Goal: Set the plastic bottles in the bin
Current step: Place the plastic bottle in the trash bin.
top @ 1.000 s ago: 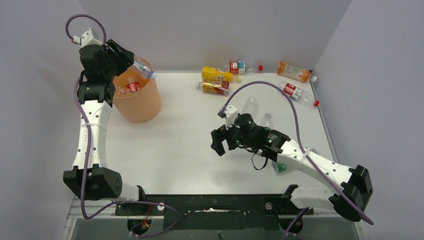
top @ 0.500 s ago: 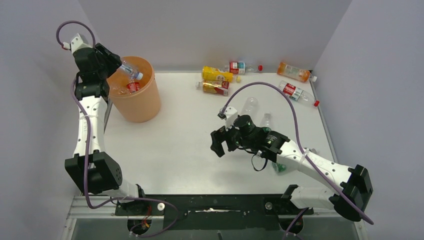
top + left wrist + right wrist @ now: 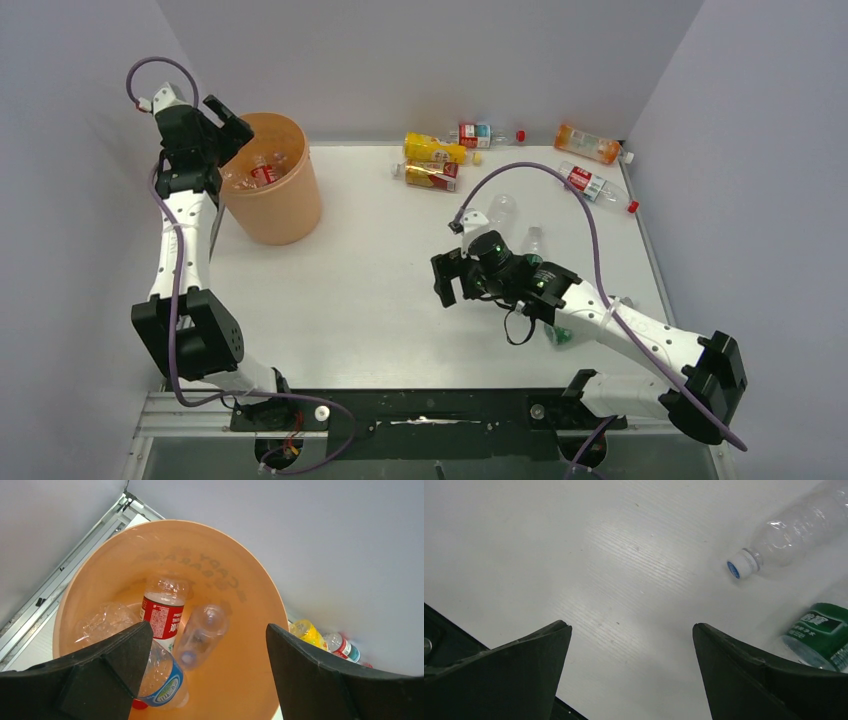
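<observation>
left gripper (image 3: 207, 630), fingers (image 3: 95, 672) spread wide and empty, hung over round peach-orange plastic bin (image 3: 242, 630) holding clear plastic bottles (image 3: 161, 615), right gripper (image 3: 631, 627), fingers (image 3: 499, 667) likewise wide, hovered above white table (image 3: 624, 550)

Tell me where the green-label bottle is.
In the right wrist view, the green-label bottle lies on the table at the lower right edge, near the clear blue-capped bottle; from overhead it is mostly hidden under the right arm.
</observation>
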Motion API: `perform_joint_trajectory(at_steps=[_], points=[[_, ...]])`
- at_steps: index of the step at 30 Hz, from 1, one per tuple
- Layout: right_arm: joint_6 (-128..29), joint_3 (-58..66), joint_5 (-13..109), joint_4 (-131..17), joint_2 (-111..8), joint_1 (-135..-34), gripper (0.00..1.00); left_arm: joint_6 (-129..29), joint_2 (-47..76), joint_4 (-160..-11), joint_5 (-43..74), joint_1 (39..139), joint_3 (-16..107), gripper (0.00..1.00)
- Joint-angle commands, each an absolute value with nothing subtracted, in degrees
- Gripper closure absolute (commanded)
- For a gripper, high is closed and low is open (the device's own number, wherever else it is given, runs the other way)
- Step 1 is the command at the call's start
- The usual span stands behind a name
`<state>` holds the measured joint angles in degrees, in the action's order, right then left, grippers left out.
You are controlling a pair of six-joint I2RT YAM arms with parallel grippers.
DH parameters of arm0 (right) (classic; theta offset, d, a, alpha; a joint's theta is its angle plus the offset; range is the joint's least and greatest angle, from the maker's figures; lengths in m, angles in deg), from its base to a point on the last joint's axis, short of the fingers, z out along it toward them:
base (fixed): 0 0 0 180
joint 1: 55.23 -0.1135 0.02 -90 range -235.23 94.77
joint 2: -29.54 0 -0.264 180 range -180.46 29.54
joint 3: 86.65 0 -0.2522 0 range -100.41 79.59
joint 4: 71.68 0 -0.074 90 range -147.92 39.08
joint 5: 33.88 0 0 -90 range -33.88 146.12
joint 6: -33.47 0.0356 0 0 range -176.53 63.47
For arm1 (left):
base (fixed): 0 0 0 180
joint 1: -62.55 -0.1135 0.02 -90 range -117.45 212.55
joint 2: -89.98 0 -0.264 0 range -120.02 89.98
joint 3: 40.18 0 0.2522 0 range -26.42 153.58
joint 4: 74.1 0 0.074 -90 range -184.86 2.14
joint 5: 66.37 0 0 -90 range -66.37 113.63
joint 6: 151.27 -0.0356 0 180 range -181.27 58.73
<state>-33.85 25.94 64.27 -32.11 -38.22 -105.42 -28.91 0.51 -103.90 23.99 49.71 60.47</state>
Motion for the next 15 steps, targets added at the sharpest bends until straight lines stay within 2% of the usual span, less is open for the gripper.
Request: perform_joint_trajectory(at_steps=[1,8,10,15], points=[[-28.7,25.6,72.7,-29.7,-34.7,-103.7,0.02,-26.8,4.3,-100.8,19.6,48.7,58.5,0.16],[-18.5,24.7,82.3,-21.7,-35.1,-98.8,0.02,-22.4,13.2,-98.2,13.6,49.9,50.7,0.16],[-16.4,25.1,86.6,-19.7,-34.5,-98.6,0.02,-22.5,16.1,-98.6,14.0,52.4,48.6,0.16],[-11.0,27.1,87.9,-18.7,-31.4,-98.1,0.02,-22.6,21.3,-101.5,13.9,59.9,44.1,0.15]])
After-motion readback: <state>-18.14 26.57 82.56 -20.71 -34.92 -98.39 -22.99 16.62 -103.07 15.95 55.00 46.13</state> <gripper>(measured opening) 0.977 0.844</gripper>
